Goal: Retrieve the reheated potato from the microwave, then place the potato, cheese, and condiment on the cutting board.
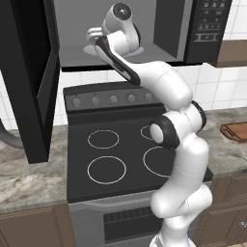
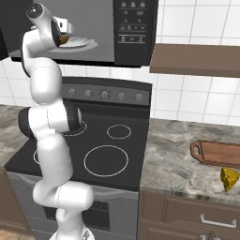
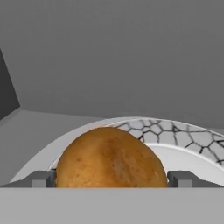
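Observation:
The microwave (image 1: pixel 210 29) hangs above the stove with its door (image 1: pixel 30 77) swung open to the left. Inside, the golden-brown potato (image 3: pixel 111 156) lies on a white patterned plate (image 3: pixel 183 142). My gripper (image 3: pixel 112 179) is inside the cavity and open, with a fingertip (image 3: pixel 41 178) on each side of the potato and not pressing it. The potato (image 2: pixel 65 40) also peeks out beside the hand. The cutting board (image 2: pixel 218 153) lies on the right counter with the yellow cheese (image 2: pixel 229 179) just in front of it. The condiment is out of view.
A black stove (image 1: pixel 116 154) with several burner rings sits under the microwave. The open door juts toward me at the left. A brown shelf (image 2: pixel 197 60) hangs over the stone counter (image 2: pixel 173 154) to the right.

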Tool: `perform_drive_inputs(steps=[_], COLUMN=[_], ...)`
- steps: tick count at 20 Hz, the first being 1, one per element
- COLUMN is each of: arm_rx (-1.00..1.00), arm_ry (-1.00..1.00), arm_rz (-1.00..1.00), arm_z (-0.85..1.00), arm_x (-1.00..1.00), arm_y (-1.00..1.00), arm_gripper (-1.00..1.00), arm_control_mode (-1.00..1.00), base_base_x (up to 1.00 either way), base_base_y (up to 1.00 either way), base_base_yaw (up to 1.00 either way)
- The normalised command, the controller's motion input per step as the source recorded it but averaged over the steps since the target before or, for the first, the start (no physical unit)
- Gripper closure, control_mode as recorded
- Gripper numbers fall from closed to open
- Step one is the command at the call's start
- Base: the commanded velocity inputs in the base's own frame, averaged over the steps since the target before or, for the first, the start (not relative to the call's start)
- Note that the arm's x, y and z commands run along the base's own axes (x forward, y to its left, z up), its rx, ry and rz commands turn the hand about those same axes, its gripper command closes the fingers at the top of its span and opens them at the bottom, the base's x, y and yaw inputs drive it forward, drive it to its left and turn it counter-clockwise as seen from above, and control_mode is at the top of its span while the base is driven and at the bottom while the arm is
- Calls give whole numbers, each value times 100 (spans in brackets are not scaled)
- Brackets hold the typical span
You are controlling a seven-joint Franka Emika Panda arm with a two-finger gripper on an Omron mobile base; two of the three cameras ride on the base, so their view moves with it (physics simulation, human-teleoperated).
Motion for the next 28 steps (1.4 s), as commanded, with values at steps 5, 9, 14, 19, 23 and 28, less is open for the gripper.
perform_drive_inputs(steps=[5, 9, 14, 19, 23, 28], arm_rx=[0, 0, 0, 0, 1, 2], arm_ry=[5, 0, 0, -1, -8, -8], arm_rz=[0, 0, 0, 0, 0, 0], arm_z=[-22, -27, -28, -13, 1, 1], arm_x=[12, 2, 0, -6, -31, -49], arm_y=[2, 8, 5, 0, 0, 1], arm_gripper=[-100, 100, 100, 100, 100, 100], arm_control_mode=[-100, -100, -100, -100, -100, -100], base_base_x=[0, 0, 0, 0, 0, 0], base_base_y=[0, 0, 0, 0, 0, 0], base_base_yaw=[0, 0, 0, 0, 0, 0])
